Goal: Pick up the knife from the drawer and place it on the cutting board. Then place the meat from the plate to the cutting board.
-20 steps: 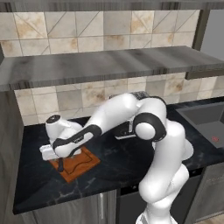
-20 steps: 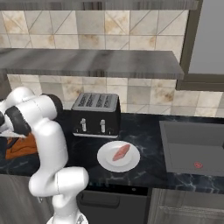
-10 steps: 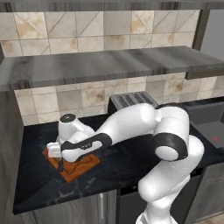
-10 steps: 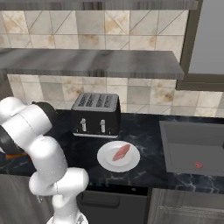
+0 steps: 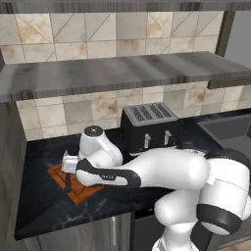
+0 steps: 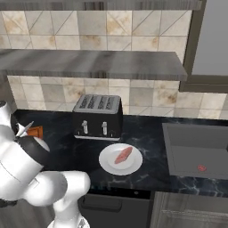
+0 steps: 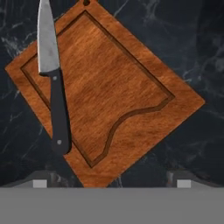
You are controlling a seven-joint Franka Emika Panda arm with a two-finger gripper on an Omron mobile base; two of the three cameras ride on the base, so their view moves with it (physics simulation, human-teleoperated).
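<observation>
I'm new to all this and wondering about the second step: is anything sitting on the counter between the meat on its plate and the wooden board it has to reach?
Yes. The black toaster stands between the meat on the plate and the cutting board, set toward the wall. The robot's own arm also crosses there.

A black toaster point(image 6: 98, 116) with four slots on top stands at the back of the dark marbled worktop point(image 6: 151, 133), against the tiled wall point(image 6: 147, 95). A grey shelf point(image 5: 122, 71) runs along the wall above it. To the toaster's right a dark sink point(image 6: 198, 151) is sunk into the worktop, with a small red thing point(image 6: 201, 168) lying on its floor, too small to make out. Grey cabinet fronts point(image 6: 196, 216) show below the worktop edge.
</observation>
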